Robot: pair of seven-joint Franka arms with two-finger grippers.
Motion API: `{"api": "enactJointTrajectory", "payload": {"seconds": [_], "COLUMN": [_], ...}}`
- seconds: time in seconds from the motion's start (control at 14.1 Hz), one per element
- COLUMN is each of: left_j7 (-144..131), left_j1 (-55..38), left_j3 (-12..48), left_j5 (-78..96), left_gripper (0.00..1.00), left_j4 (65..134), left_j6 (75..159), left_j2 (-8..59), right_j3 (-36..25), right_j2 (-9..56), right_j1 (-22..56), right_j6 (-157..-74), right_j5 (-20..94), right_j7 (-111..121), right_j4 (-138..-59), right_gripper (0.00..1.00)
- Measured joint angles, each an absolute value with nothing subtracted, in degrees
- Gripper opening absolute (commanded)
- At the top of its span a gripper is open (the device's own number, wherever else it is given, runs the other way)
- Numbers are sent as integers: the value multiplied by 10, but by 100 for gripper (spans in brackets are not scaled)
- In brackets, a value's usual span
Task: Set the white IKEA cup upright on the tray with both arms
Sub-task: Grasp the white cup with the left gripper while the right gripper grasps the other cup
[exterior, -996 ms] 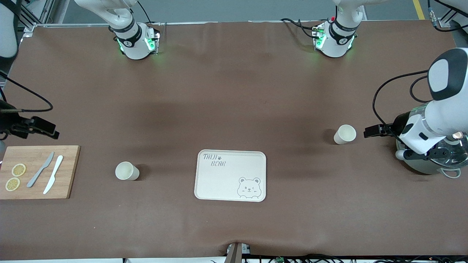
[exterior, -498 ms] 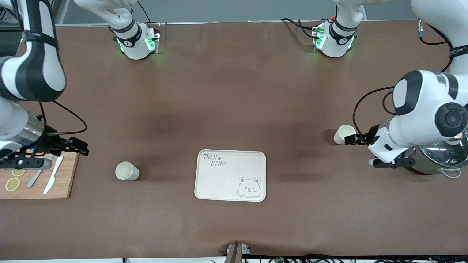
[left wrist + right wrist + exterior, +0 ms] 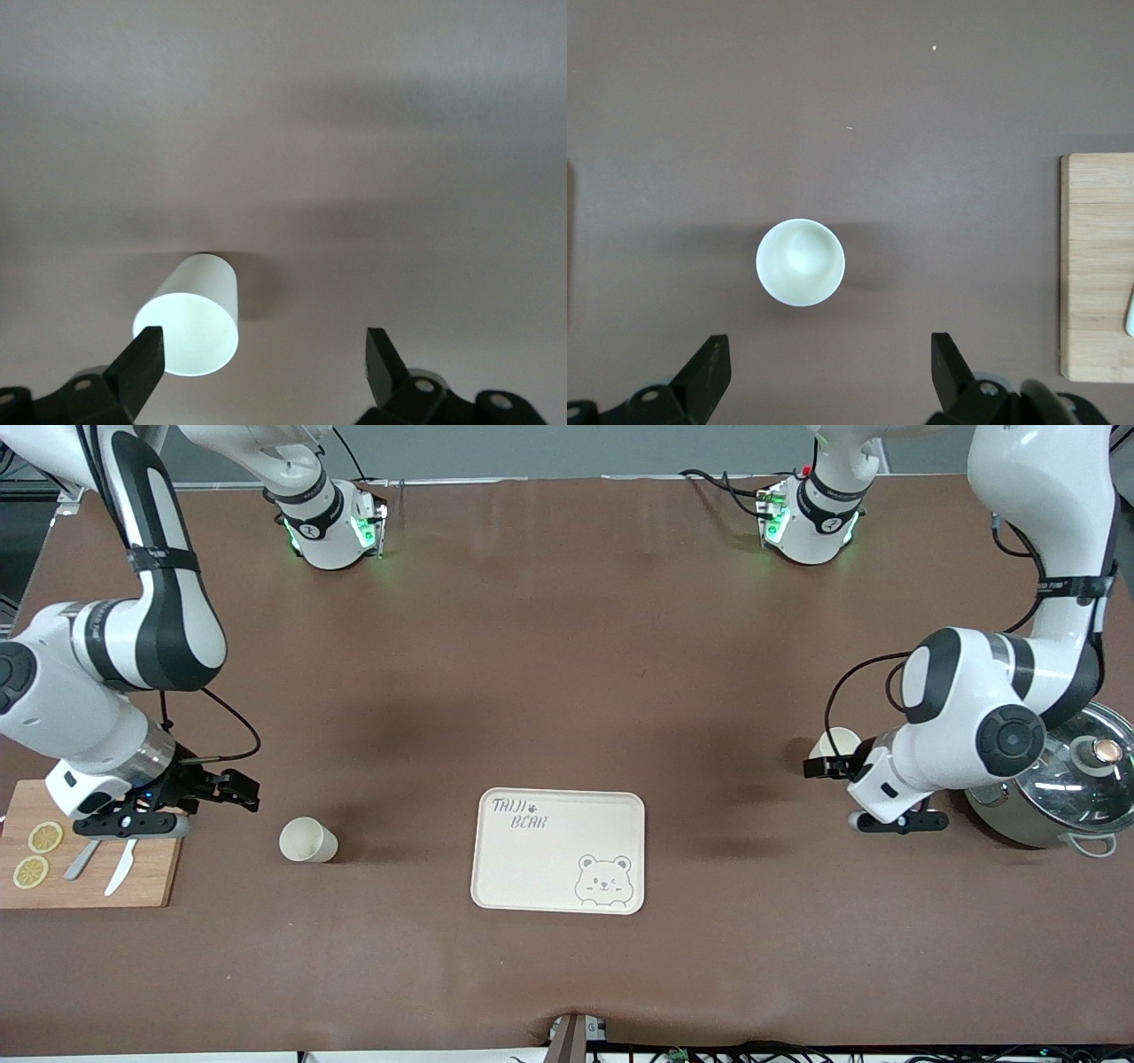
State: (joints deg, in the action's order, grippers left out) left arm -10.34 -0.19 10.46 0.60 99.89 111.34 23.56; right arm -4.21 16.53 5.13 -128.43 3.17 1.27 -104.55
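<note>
The cream tray [image 3: 532, 868] with the bear drawing lies at the table's middle. One white cup [image 3: 307, 840] stands upright toward the right arm's end; it shows from above in the right wrist view [image 3: 800, 262]. My right gripper [image 3: 244, 793] is open and empty beside this cup, with its jaws [image 3: 830, 350] apart from it. A second white cup [image 3: 833, 742] stands toward the left arm's end, partly hidden by my left gripper [image 3: 813, 769]. In the left wrist view my left gripper [image 3: 263, 345] is open, and this cup [image 3: 190, 319] sits by one finger [image 3: 142, 363].
A wooden cutting board [image 3: 155, 868] with lemon slices and two knives lies at the right arm's end, under the right wrist; its edge shows in the right wrist view [image 3: 1094, 266]. A steel pot with a glass lid [image 3: 1067, 779] stands at the left arm's end.
Both arms have swung in from the table's ends. The right gripper moved from over the board toward its cup. The left gripper moved from beside the pot up to its cup.
</note>
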Motion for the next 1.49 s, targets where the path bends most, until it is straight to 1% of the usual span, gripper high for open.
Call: {"api": "enactJointTrajectory", "payload": {"seconds": [0.14,0.43,0.64,0.85,0.93,1.14,1.21,1.35,1.42,1.49], "left_j7": [-110,-112,-112,-112,-112,-113,-113,-113,-113,-113], "left_j1": [-15,-22,-21,-21,-20,-20,-20,-19,-19,-18], "left_j3": [105,105,105,105,105,105,105,105,105,105], "left_j5": [6,-12,-24,-37,-49,-60,-63,-86,-95,-99], "left_gripper": [100,100,100,100,96,56,50,28,25,0], "left_j4": [1014,1077,1097,1114,1125,1146,1149,1161,1169,1178], "left_j6": [1123,1174,1180,1183,1191,1208,1212,1227,1239,1250], "left_j2": [238,238,237,229,225,221,220,219,219,219], "right_j3": [-42,-42,-42,-42,-42,-42,-42,-43,-43,-43], "right_j2": [175,212,249,271,275,287,291,296,299,302], "right_j1": [51,51,51,53,53,54,54,54,53,53], "right_j6": [-1303,-1359,-1413,-1443,-1450,-1473,-1480,-1486,-1490,-1495], "right_j5": [32,32,32,32,32,32,32,32,32,32], "right_j7": [15,21,29,30,30,32,36,44,48,50], "right_j4": [-1055,-1060,-1061,-1061,-1061,-1061,-1061,-1061,-1061,-1061], "right_gripper": [100,100,100,100,100,100,100,100,100,100]}}
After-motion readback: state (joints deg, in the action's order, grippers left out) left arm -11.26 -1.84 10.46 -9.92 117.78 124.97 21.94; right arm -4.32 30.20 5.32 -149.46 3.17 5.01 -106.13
